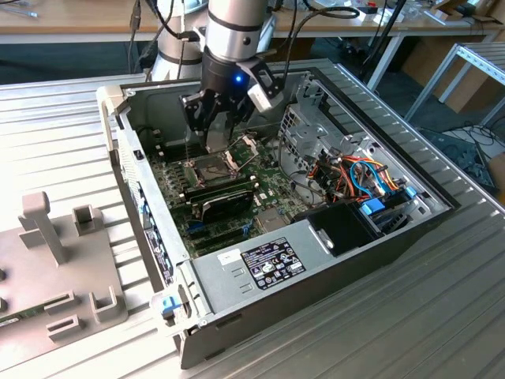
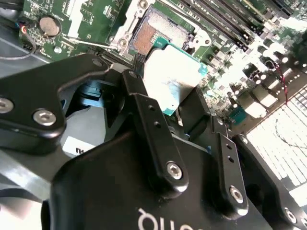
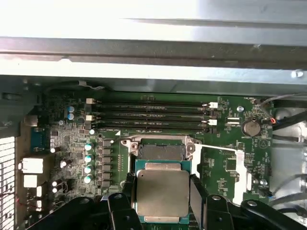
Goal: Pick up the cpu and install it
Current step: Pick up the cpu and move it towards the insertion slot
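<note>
Cpu (image 3: 163, 194), small flat square chip with dull silver-grey top, pinched by its edges in black gripper (image 1: 215, 136), upper centre of exterior view, above open silver-framed socket (image 3: 162, 152). Judgement: keep chip level, edges square to socket.

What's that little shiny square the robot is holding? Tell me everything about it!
The cpu is a small flat square chip, dull silver-grey metal on top with a green rim. The gripper pinches two opposite edges with its black fingers. It hangs metal side up near the open socket, above the green motherboard, not yet seated.
</note>
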`<action>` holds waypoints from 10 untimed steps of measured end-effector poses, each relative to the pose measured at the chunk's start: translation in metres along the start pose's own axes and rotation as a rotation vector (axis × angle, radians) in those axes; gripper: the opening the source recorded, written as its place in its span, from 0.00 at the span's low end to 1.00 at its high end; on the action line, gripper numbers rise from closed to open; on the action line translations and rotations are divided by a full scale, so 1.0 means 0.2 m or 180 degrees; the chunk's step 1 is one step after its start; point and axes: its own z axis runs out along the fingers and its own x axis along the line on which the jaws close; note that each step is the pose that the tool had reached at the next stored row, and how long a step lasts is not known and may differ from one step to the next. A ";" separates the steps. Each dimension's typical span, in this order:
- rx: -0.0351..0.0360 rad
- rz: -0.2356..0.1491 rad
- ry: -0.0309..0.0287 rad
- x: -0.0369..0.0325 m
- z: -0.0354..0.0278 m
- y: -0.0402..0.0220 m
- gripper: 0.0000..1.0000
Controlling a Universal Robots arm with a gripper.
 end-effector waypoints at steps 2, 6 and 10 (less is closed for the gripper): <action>0.0003 0.0000 0.0000 0.001 -0.052 -0.023 0.55; 0.0003 0.0001 0.0000 0.001 -0.053 -0.048 0.55; 0.0004 0.0003 0.0000 0.002 -0.057 -0.059 0.55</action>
